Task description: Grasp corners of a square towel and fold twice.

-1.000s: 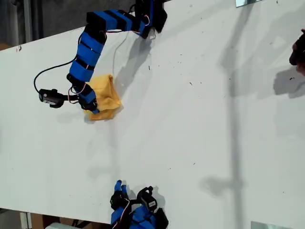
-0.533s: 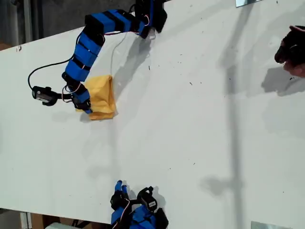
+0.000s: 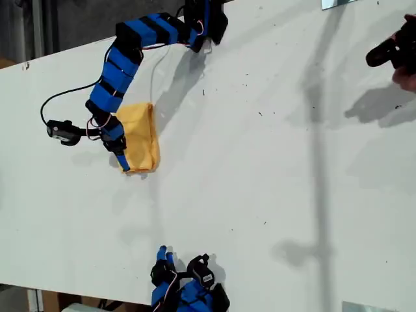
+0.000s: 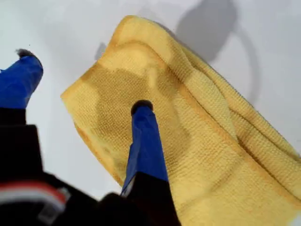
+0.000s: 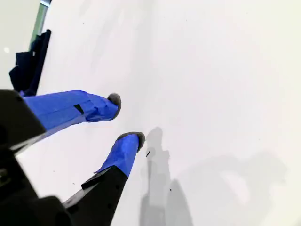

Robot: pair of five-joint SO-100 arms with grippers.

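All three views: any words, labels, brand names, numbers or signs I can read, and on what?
None: no readable text in any view.
The towel is plain.
The arms and table show no legible marking.
The small dark mark near the table's edge is too small to read.

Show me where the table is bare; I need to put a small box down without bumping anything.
The widest bare stretch is the middle of the table, between the towel and the hand at the exterior view's right edge. It is crowded around the towel, where my first gripper stands open, and near my second gripper, parked at the exterior view's bottom edge.
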